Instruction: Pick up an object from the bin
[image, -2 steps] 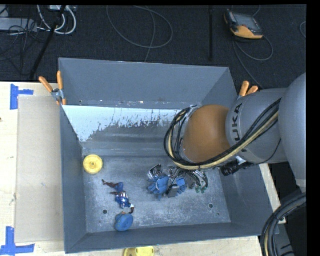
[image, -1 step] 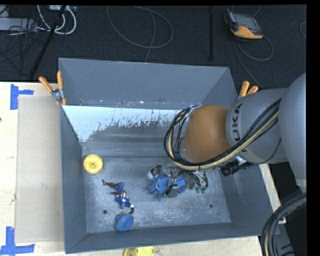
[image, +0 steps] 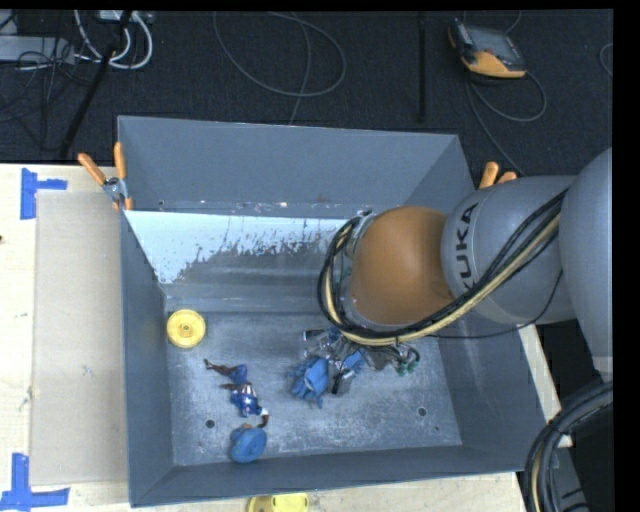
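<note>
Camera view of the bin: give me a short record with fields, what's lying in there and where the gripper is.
container: grey metal bin
gripper: low over the floor, right of centre, under the arm's orange cover
nearest thing: crumpled blue toy, right beside the gripper
far left: yellow round disc
lower left: small dark-blue figure
by the front wall: blue rounded lump
held: cannot tell

Orange-capped arm (image: 400, 265) above blue toys (image: 315, 378)
</note>
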